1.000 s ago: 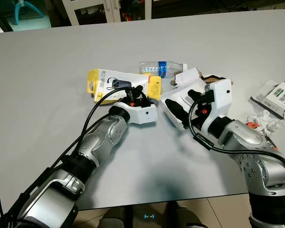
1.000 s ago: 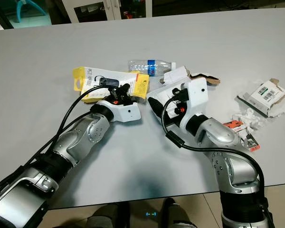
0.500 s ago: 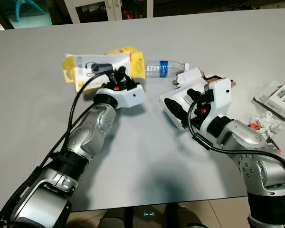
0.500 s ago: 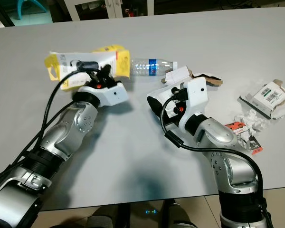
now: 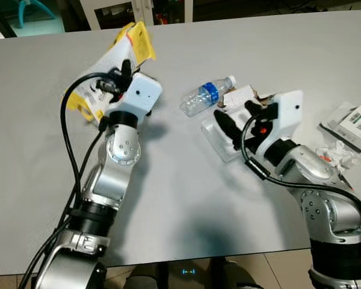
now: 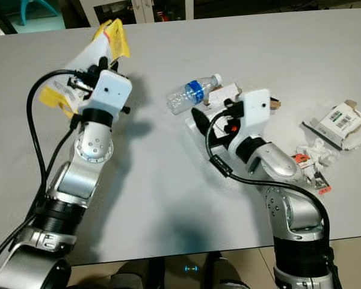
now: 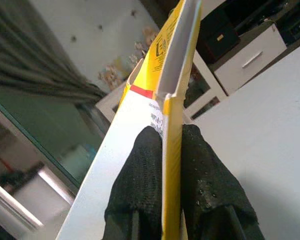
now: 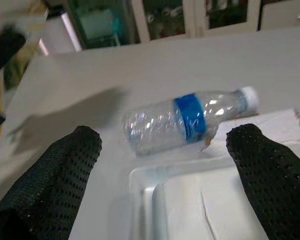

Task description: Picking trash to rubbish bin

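Much of the yellow and white carton [image 5: 111, 66] is hidden behind the left arm's white wrist housing in the head views, and its print is too small to read there. In the upper left of the frame it hangs tilted above the grey desk [image 5: 180, 180], one yellow end up near the desk's far edge and the other low beside the cable. It is a flat package, white on its face with yellow ends. The left pincer [image 7: 172, 150] is pinching the carton's thin edge between both black fingers [image 7: 140, 180], the arm bent up steeply from the elbow.

Right of centre, the right pincer [image 5: 234, 117] is spread wide over a clear plastic tray [image 5: 219, 138] lying on the desk. Just beyond it lies a crushed clear bottle [image 5: 204, 96] with a blue label and white cap, on its side. At the right edge sit a torn box with a barcode [image 5: 355, 123] and crumpled white scraps [image 5: 337, 153].
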Robot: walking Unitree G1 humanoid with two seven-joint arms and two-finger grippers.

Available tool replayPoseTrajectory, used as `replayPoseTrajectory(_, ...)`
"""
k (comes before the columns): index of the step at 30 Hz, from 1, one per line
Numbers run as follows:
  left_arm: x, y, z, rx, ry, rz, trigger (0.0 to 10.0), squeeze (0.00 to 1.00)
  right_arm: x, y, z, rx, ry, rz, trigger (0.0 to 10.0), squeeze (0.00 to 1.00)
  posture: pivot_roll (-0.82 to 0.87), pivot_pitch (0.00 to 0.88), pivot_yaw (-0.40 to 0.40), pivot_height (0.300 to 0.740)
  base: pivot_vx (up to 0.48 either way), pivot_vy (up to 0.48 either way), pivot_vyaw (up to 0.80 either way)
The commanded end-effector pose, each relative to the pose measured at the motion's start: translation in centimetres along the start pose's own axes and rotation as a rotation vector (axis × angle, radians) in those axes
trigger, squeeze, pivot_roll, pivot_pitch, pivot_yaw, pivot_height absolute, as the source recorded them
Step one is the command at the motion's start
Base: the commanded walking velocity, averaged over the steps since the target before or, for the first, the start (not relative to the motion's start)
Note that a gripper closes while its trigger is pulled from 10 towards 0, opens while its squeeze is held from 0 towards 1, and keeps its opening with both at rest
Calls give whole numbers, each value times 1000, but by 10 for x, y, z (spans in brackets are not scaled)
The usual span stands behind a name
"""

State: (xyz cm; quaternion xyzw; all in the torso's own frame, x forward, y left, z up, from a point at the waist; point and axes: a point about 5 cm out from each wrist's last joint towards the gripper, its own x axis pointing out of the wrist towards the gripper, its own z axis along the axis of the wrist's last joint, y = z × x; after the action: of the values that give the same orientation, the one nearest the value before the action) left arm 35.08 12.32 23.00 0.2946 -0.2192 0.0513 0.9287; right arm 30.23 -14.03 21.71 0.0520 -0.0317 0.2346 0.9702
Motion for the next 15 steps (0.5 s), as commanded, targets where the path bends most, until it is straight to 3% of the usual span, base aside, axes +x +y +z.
replayPoseTrajectory(1, -4, 2, 1, -50, -2, -4, 10000, 0, 1, -2, 4, 11, -35, -25, 10000, 0, 41, 218, 61, 740, 0, 0, 0)
replayPoseTrajectory(7, -16, -5, -2, -190, 36, -22, 10000, 0, 5, -8, 10, -5, -97, -110, 10000, 0, 44, 206, 68, 740, 0, 0, 0)
replayPoseTrajectory(15, -21, 0, 0, -251, -12, -35, 10000, 0, 10, -17, 21, -34, -169, -202, 10000, 0, 40, 171, 83, 740, 0, 0, 0)
